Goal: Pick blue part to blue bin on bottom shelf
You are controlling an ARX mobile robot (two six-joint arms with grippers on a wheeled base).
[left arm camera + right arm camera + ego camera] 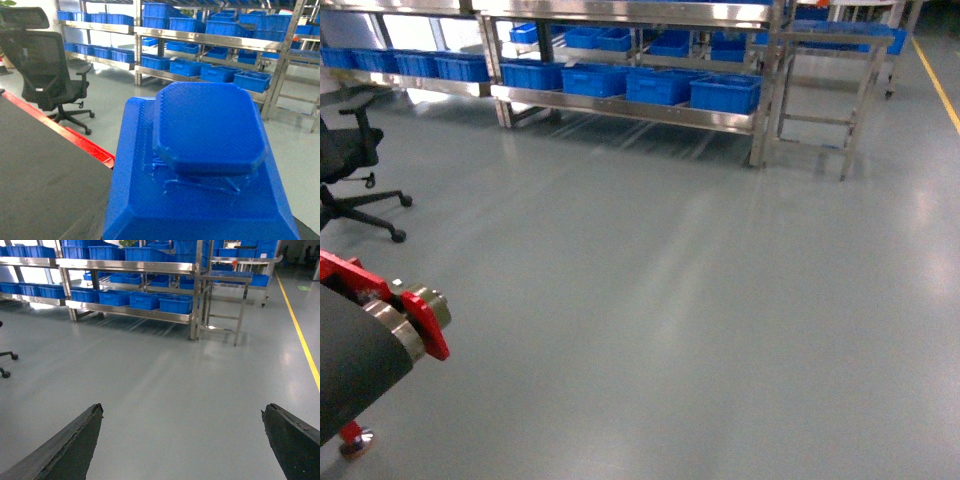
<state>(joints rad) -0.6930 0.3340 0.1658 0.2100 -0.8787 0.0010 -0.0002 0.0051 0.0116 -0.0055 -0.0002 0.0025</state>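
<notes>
At the far left of the head view stands a black mesh-backed office chair on a star base with castors, cut off by the frame edge. Below it the rounded end of a black conveyor belt with red brackets and a metal roller enters the corner; no fingertips show there. The grey floor is smooth and glossy, with soft streaks of reflected light.

Across the top runs the stainless-steel rack, and its bottom shelf is a shiny flat bar carrying a row of rectangular blue plastic bins side by side. To the right a bare steel frame table stands just beside the rack, and a yellow floor line slants along the edge.

The left wrist view alone shows the blue part: a matte, finely textured moulded piece with a rounded-square raised cap on a wider sloping base. It fills the foreground, well apart from the shelf, and hides most of the left gripper, but the jaws are closed on the part and hold it. A black surface with a red edge lies to its left.

In the right wrist view the right gripper is spread wide and holds nothing, its two dark, rough-edged fingers cut off by the lower corners.
</notes>
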